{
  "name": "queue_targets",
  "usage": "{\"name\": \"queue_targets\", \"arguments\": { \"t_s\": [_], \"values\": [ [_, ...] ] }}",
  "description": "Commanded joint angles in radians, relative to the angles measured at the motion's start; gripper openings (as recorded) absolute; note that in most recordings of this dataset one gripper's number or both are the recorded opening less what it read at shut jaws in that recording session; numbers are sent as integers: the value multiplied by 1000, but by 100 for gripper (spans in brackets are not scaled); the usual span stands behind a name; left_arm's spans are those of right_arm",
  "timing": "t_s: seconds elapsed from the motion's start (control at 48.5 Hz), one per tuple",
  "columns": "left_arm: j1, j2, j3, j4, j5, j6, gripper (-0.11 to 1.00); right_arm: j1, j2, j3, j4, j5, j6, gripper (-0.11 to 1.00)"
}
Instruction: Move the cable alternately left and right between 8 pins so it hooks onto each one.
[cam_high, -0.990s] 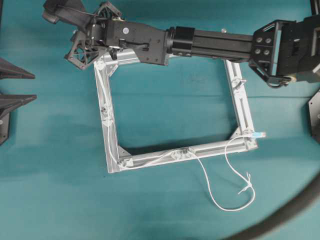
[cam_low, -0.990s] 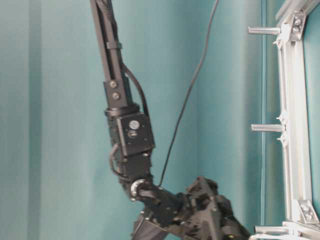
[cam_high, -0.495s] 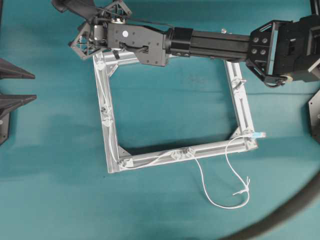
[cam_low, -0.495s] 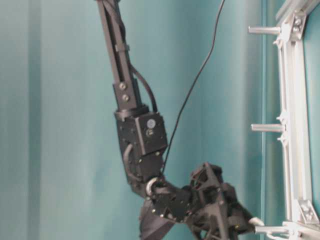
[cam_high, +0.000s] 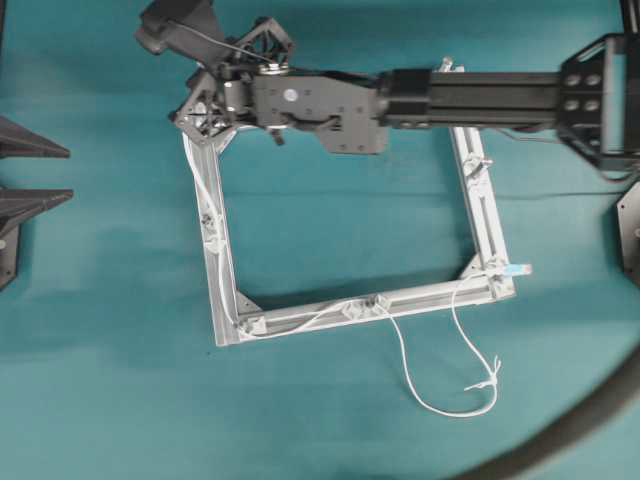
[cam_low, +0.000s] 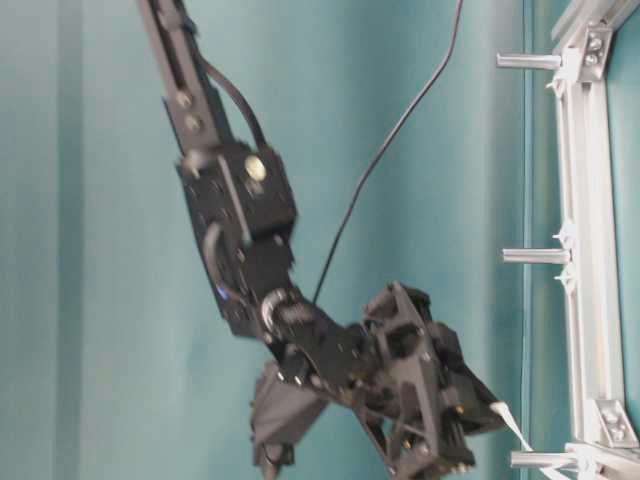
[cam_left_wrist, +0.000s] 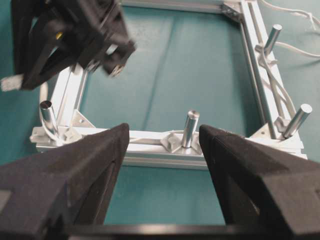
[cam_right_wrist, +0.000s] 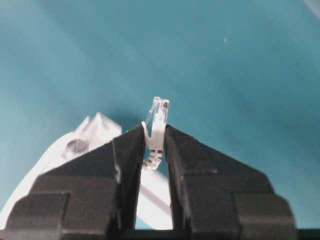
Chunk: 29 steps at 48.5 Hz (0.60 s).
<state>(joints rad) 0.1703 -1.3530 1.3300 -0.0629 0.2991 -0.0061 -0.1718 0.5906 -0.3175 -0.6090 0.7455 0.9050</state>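
One thin white flat cable (cam_right_wrist: 156, 131): you see its clear plug end clamped between your black right gripper (cam_right_wrist: 154, 145) jaws; left gripper (cam_left_wrist: 162, 150) apart.

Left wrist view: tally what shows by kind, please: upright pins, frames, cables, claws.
pins: 4
frame: 1
cable: 1
claws: 2 (left claw, open; right claw, shut on the cable)
Total: 8
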Motion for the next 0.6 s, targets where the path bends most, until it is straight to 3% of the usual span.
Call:
{"name": "queue_targets", "arguments": {
  "t_s": [0.0,0.309,0.577],
  "values": [
    [0,8,-9,2,-5,3,71,31,-87,46,-6,-25,2,16],
    [0,8,-9,2,-5,3,71,104,-198,201,-2,-141,-2,16],
    [0,8,-9,2,-5,3,71,107,-259,327,6,-258,-5,16]
  ]
}}
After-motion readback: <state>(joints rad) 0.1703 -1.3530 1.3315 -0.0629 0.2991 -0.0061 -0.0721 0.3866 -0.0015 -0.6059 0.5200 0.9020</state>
